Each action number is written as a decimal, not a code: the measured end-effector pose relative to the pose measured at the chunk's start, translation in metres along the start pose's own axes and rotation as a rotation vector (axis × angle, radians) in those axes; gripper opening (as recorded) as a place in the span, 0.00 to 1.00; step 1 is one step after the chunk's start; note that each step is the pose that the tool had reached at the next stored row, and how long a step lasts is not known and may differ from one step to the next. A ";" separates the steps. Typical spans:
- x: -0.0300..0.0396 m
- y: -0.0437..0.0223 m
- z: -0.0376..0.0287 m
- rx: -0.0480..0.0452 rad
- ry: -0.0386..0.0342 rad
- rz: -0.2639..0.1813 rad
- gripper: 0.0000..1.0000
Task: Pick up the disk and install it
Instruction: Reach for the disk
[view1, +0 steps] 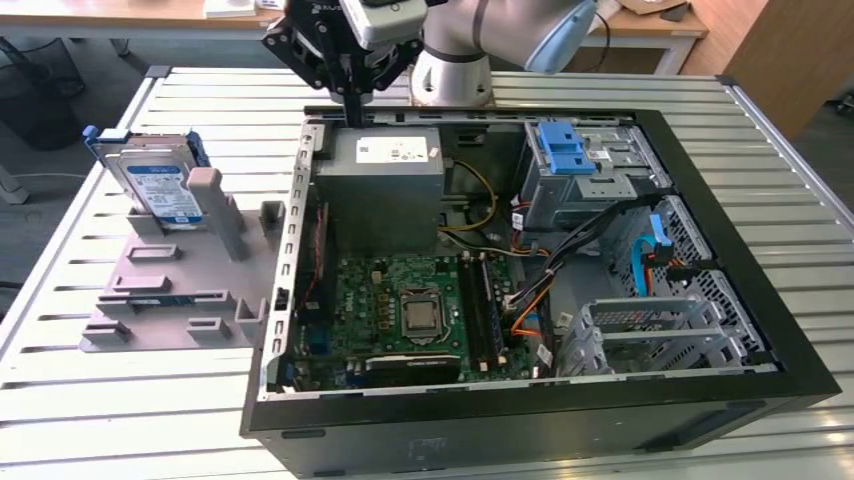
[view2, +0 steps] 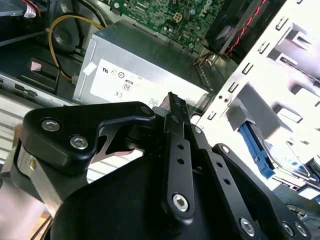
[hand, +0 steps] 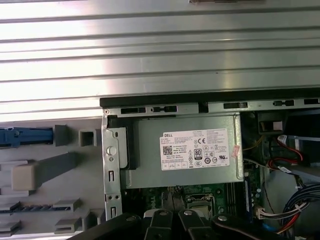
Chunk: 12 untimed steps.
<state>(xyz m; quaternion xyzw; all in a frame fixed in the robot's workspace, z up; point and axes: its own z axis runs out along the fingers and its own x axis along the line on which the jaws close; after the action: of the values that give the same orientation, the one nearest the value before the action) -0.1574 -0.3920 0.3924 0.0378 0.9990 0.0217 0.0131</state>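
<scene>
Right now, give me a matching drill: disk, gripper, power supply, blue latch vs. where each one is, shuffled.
1 disk
2 gripper
3 power supply
4 blue latch

A on the drive bay inside the case
B upright in the grey rack outside the case
C hovering over the case's edge, holding nothing
D inside the case, white label facing up

Pairs: 1-B, 2-C, 3-D, 4-A

I count one disk (view1: 158, 190) on one grey holder (view1: 160, 290) beside the one computer case (view1: 534, 425) — inside that case, one power-supply box (view1: 380, 185) and one blue-latched drive bay (view1: 594, 185).
</scene>
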 end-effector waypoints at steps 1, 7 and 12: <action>0.0009 0.0011 0.0001 0.0000 0.0000 0.000 0.11; 0.0078 0.0036 0.0003 0.0000 0.0000 0.000 0.11; 0.0086 0.0036 0.0003 0.0000 0.0000 0.000 0.11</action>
<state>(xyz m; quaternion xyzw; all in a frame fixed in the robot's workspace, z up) -0.1657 -0.3877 0.3921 0.0378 0.9990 0.0217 0.0131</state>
